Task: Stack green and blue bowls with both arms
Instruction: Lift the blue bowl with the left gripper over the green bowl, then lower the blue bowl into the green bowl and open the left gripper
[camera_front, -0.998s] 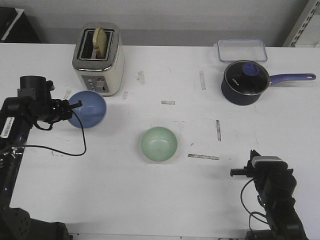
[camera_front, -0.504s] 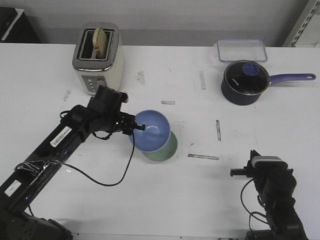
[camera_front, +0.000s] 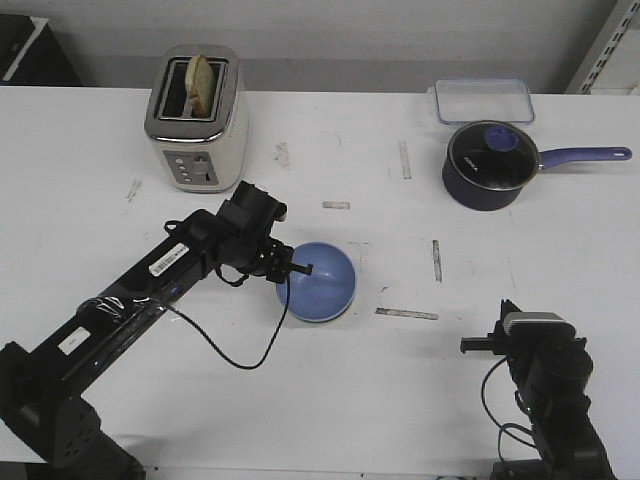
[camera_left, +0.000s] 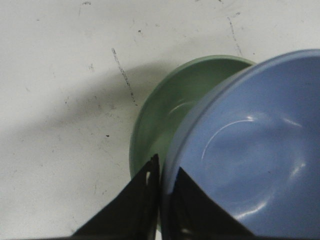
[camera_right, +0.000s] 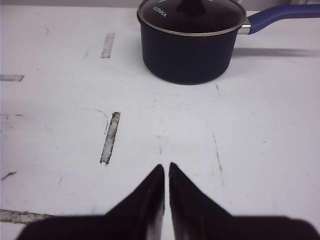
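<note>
1. The left gripper (camera_front: 300, 270) is clamped on the rim of the blue bowl (camera_front: 320, 281); in the left wrist view one finger (camera_left: 131, 205) sits outside the wall and the other inside, with the rim pinched between them.
2. The blue bowl sits over the green bowl (camera_left: 165, 107), which shows in the wrist view as a crescent just beyond the outer finger; from the front it is hidden under the blue one.
3. Whether the blue bowl is fully seated or a little above and offset is hard to tell: the wrist view suggests the two are not quite concentric.
4. The right gripper (camera_right: 166, 172) rests near the table's (camera_front: 200, 400) front edge, well apart from both bowls, its tips nearly touching and gripping nothing. Ahead of those jaws stands the lidded navy saucepan (camera_right: 190, 42).
5. Judged progress: the carry looks done and the stack nearly made. What is left is settling the blue bowl down, letting go, and pulling the left arm clear.
</note>
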